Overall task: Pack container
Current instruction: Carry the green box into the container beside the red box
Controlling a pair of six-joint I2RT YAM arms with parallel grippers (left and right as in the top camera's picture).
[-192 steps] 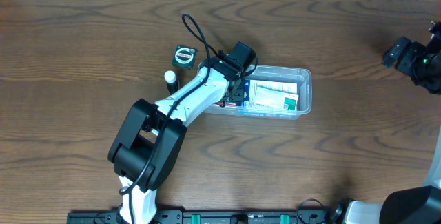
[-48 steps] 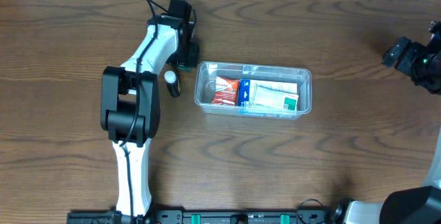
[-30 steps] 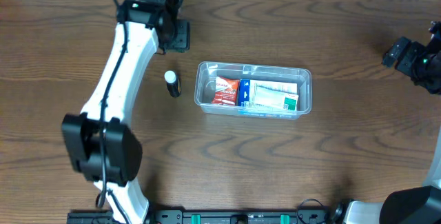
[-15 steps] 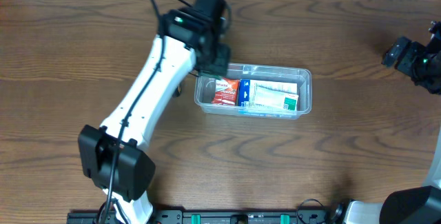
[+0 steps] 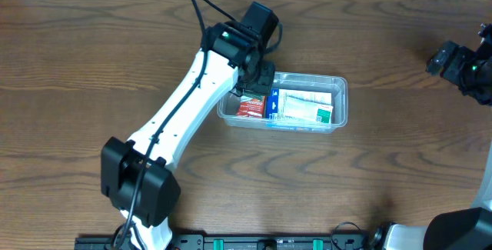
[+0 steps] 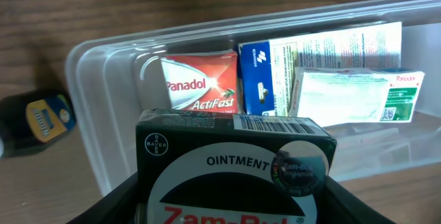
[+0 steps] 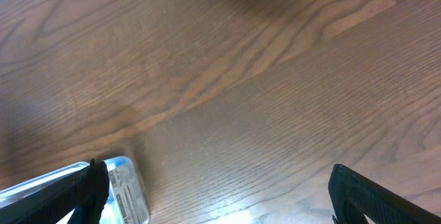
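Container [image 6: 102,131] sits just below left hand [image 5: 257,81], which clasps ointment box [image 6: 234,162] over its left end.

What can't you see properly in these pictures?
Ointment box: left wrist view, bottom edge cuts off its name; overhead, the left arm hides it.
Dark bottle: left wrist view, blurred, cut by the left edge; overhead, it doesn't show.
Right fingers: right wrist view, only tips at the bottom corners.
White packet: left wrist view, print too small to read.
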